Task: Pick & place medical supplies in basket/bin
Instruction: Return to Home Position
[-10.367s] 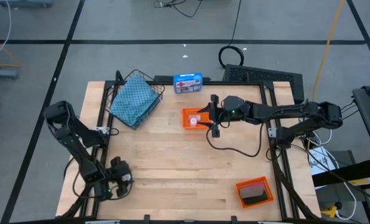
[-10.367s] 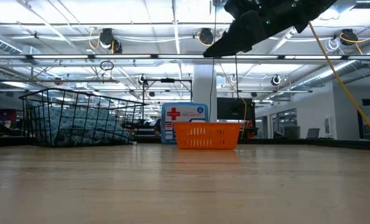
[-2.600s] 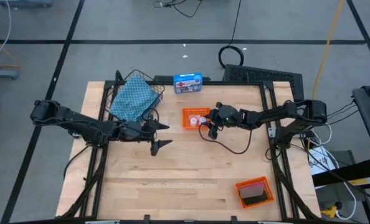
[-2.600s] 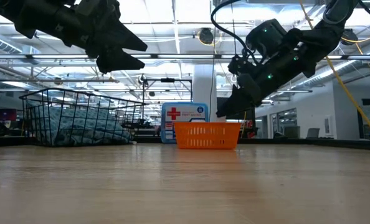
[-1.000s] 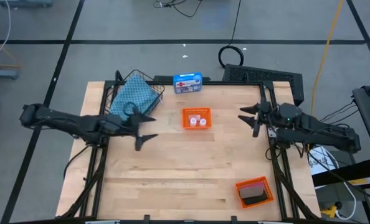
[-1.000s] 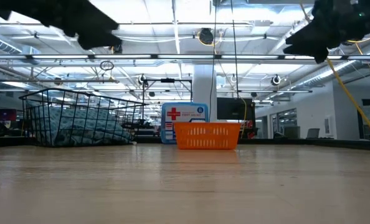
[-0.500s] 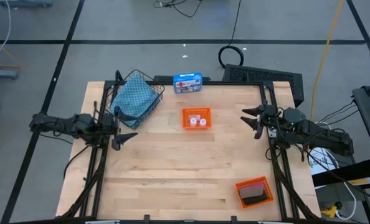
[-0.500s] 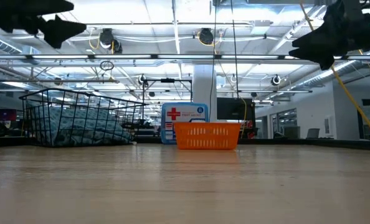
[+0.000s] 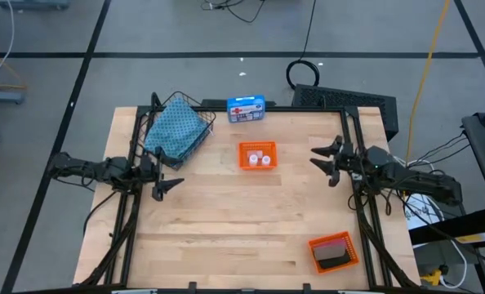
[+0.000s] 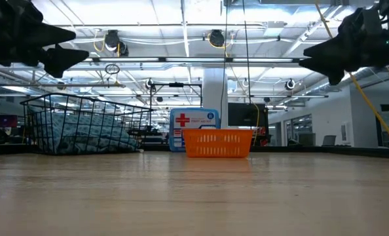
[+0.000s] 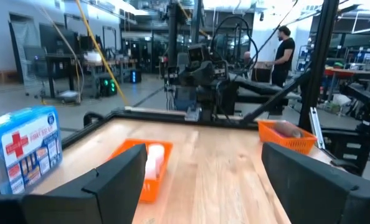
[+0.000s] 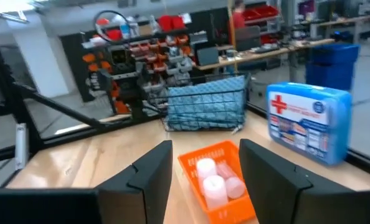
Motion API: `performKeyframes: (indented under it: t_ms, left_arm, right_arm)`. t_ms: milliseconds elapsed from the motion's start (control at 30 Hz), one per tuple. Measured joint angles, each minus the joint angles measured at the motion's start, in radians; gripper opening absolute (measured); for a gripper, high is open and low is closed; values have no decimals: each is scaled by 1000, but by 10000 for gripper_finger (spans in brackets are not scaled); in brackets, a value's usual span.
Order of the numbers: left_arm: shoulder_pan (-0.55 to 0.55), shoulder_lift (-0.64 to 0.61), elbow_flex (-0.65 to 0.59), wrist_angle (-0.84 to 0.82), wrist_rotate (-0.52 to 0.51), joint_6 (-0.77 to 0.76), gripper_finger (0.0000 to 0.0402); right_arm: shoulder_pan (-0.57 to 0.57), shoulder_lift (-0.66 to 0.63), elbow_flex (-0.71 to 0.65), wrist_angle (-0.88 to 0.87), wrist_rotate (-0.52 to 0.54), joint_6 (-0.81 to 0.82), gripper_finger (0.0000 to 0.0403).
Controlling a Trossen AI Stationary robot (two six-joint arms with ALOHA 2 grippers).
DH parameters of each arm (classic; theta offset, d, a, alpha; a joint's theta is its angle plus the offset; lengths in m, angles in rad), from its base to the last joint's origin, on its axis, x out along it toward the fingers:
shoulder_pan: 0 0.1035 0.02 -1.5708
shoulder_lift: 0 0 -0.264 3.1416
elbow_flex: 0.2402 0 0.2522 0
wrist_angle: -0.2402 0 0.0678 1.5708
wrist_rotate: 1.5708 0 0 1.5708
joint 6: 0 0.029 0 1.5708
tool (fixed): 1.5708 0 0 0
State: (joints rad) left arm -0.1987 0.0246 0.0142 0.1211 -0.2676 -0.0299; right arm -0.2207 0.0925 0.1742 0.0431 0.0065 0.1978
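1. Dark wire-mesh basket [image 10: 76,98]: far left corner of the light wooden worktop [image 9: 242,220]. I see the folded teal patterned cloth [image 9: 175,131] inside it.
2. Small orange plastic tray [image 9: 244,157]: mid-worktop, toward the far edge. White round vials [image 9: 260,158] lie in it.
3. Blue box with red-and-white label [image 9: 246,109]: far edge, upright.
4. Second orange plastic tray [image 9: 313,245]: near right corner. It holds a dark roll [image 9: 335,260] and a pink roll [image 9: 332,245].
5. Left gripper [image 9: 175,173]: above the left edge, near the basket. I read its fingers as spread, with nothing between them.
6. Right gripper [image 9: 320,165]: above the right edge, fingers spread, empty.
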Motion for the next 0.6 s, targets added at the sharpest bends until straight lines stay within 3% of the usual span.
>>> performKeyframes:
  t_ms: [267,600]
  left_arm:
    - [0,1,0,-13,3,-1,329]
    - [0,1,1,-34,4,-4,320]
  right_arm:
    - [0,1,-118,137,-8,19,174]
    - [0,2,-156,46,-8,23,174]
